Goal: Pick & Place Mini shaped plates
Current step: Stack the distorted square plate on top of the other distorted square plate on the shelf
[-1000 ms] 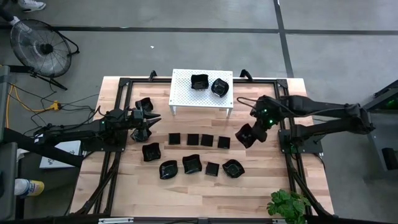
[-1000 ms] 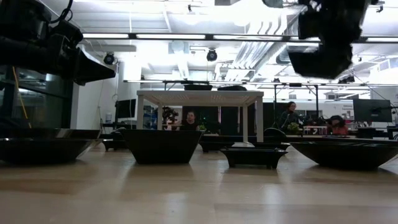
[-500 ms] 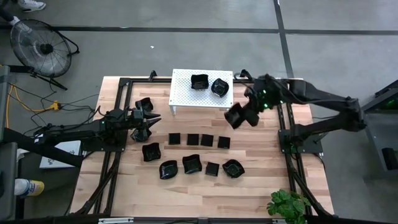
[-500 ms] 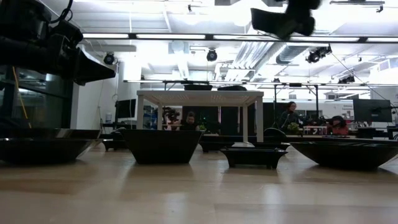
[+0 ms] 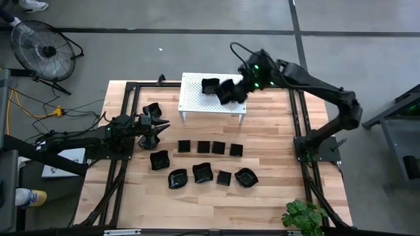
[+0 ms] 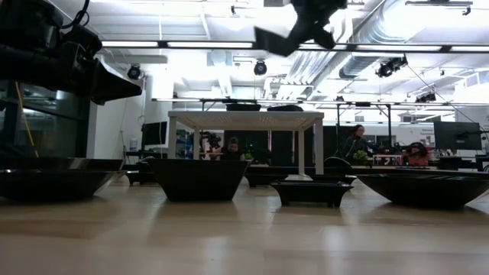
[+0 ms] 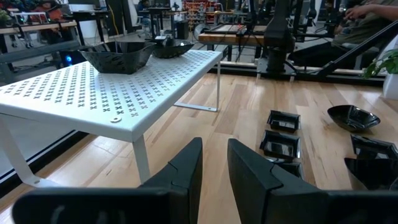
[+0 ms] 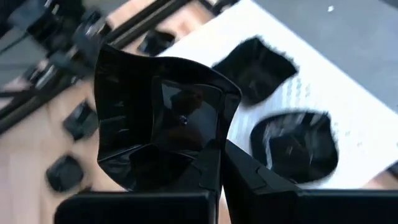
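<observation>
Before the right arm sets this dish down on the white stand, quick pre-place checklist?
1. Grip: right gripper shut on the carried dish, pinching its rim. Ok.
2. Position: in the high view the carried dish hangs over the white stand, at its right part. Ok.
3. Drop spot: two dishes already sit on the stand and the carried one overlaps the right-hand one from above; free room directly below, cannot tell.
4. Dish attitude: tilted in the low view, not level. Not ok for a flat release.
5. Left gripper: parked over the table's left side, away from the stand. Ok.
</observation>
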Available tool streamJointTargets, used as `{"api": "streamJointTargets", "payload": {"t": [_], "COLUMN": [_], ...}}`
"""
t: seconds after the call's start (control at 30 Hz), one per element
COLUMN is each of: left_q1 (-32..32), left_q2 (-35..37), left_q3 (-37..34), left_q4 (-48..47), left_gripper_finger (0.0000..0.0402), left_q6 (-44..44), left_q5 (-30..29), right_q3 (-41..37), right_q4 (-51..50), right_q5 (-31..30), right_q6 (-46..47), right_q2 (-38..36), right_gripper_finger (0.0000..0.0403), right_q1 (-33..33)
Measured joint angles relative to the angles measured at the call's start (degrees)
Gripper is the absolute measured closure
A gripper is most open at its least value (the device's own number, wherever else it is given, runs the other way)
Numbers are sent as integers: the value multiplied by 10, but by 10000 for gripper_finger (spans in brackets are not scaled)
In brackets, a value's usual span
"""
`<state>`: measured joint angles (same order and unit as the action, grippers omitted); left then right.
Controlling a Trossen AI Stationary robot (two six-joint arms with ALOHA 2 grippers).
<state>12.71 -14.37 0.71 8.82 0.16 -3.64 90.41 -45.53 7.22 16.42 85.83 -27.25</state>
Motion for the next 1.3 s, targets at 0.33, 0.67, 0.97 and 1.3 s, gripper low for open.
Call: {"api": "streamJointTargets", "payload": {"t": [0.33, 0.67, 0.97, 1.3], "left_q1": [0, 0, 0, 0], "left_q2": [0, 0, 0, 0], "left_q3": [0, 0, 0, 0], "left_q4": [0, 0, 0, 0], "left_gripper_finger": [328, 328, 328, 328], "left_q6": [0, 0, 0, 0], "left_q5": [0, 0, 0, 0], "right_q3": [97, 129, 130, 162], "right_q4": [47, 69, 74, 70], "right_q5": [10, 75, 100, 129], "right_q6": [16, 96, 136, 188], "right_q2": [132, 196, 211, 211], "right_gripper_finger": [401, 401, 401, 400], "right_q1": [-51, -82, -99, -100]}}
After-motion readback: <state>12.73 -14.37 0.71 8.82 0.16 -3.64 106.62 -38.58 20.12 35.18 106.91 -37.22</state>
